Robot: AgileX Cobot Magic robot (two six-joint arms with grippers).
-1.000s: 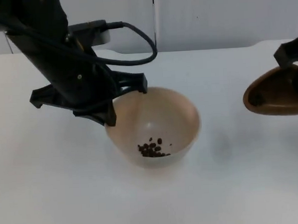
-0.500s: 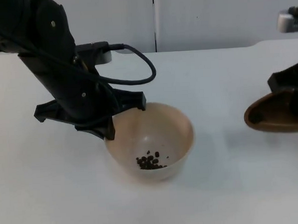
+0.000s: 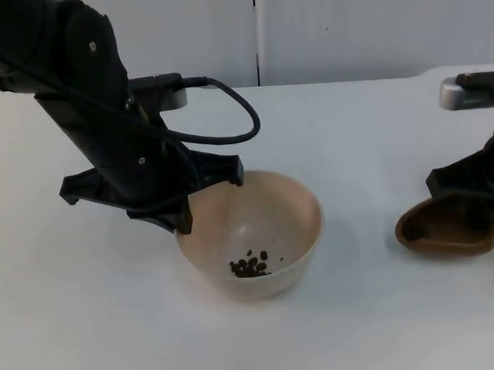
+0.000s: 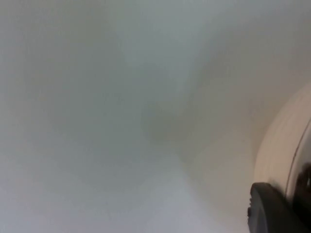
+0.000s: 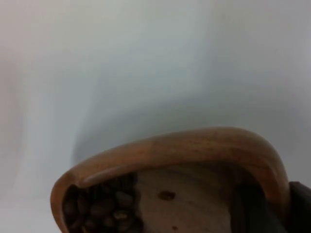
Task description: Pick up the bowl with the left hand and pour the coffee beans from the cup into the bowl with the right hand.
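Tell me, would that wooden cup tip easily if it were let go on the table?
Probably. The wooden cup has a rounded underside and sits tilted in the right gripper, so it could rock. Coffee beans are heaped at one end, which might pull it that way. It looks stiff, not fragile.

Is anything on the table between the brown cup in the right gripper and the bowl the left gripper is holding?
Nothing visible: only bare white table lies between the brown wooden cup in the right gripper and the beige bowl held by the left gripper.
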